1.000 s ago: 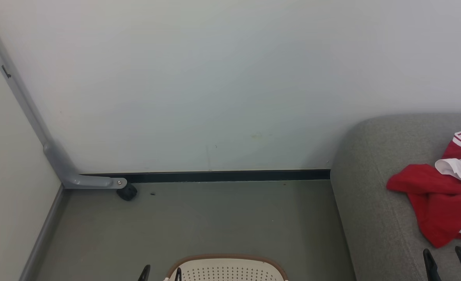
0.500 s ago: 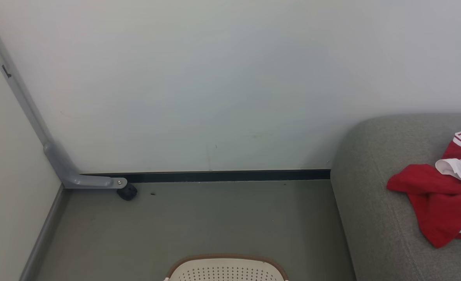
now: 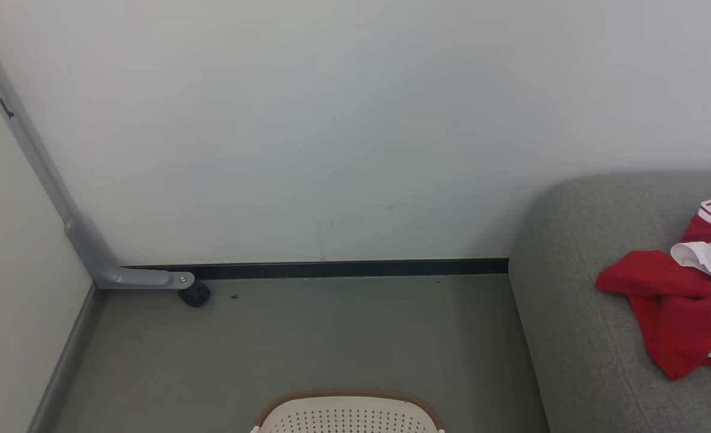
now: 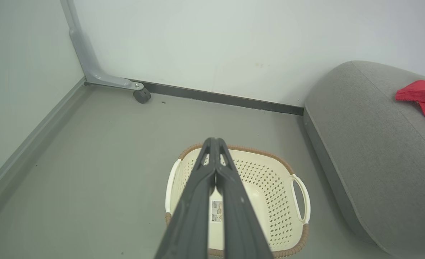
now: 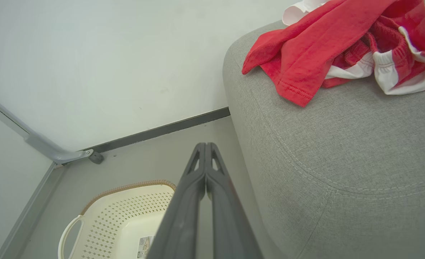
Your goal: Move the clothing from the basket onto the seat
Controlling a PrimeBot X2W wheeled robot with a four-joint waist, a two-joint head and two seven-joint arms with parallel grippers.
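Left claw [image 4: 215,142]: two long dark fingers pressed together tip to tip, pinching nothing, hanging over the basket [image 4: 270,180] as seen from the left wrist. Right claw [image 5: 205,145]: its fingers are likewise pressed together with nothing between them. From the right wrist, its tips lie over the strip of floor [image 4: 108,144] between the basket and the seat [image 5: 342,151].

The basket is small, cream-white plastic with a brown rim and walls full of small holes. It stands upright on the grey-green floor, just beside the end of the seat but not touching it. Its pale bottom shows, with a small printed label [image 4: 216,210] stuck to it.

The seat is a large grey woven-fabric sofa with a rounded corner and stitched seams, standing to the robot's right of the basket.

The clothing [image 5: 306,46] lies on top of the seat, well apart from the basket. It is a loose heap of red fabric with white striped trim and white lining showing. It seems to be more than one piece, though the folds make that hard to tell.

Behind everything rises a plain white wall [image 3: 355,120] with a dark skirting strip [image 3: 343,269] along its foot. In the far left corner, a grey metal bracket [image 3: 133,278] ends in a small black caster [image 3: 195,294] resting on the floor.
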